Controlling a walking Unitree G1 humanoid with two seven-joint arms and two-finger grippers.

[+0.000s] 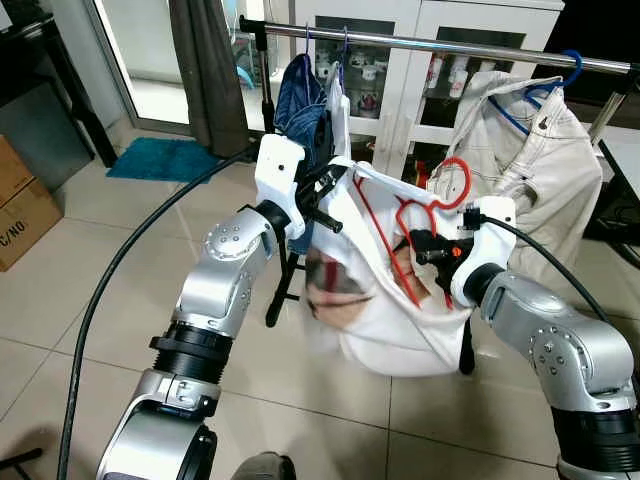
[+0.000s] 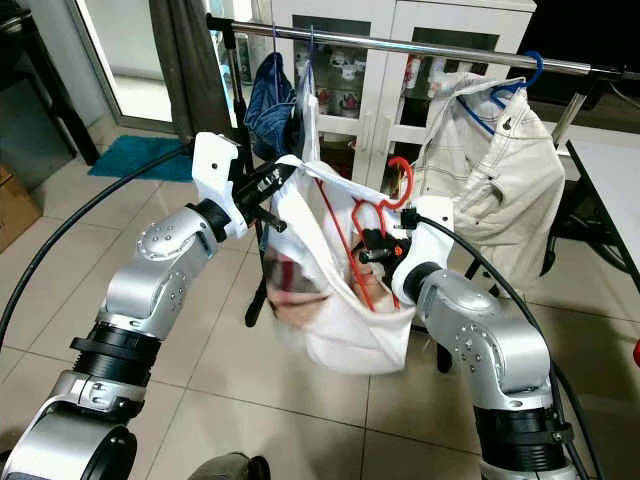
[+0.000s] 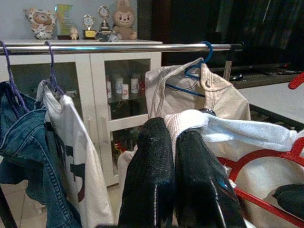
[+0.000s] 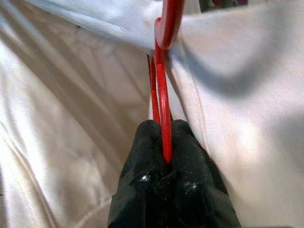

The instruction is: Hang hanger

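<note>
The left gripper [image 1: 318, 190] is raised in front of the rail [image 1: 430, 42], its fingers [image 3: 161, 180] clenched on a fold of the white shirt [image 1: 370, 310], holding one shoulder of it up. To its right the shirt sags between the two arms like a sling, with the red hanger [image 1: 425, 225] partly inside it and the hook [image 1: 455, 180] sticking up above the cloth. The right gripper [image 1: 432, 247] pinches the hanger's red bar, fingers [image 4: 190, 156] shut tight on it.

On the rail, jeans [image 1: 300, 105] and a pale top hang towards the left end, and a cream jacket [image 1: 530, 150] on a blue hanger [image 1: 545, 90] towards the right, with a bare stretch between them.

As I judge it, the shirt is only partly on the hanger and both are lifted, but the hook is below the rail and apart from it. Left to do: finish fitting the hanger into the shirt, raise the hook over the bare stretch, then let go.
</note>
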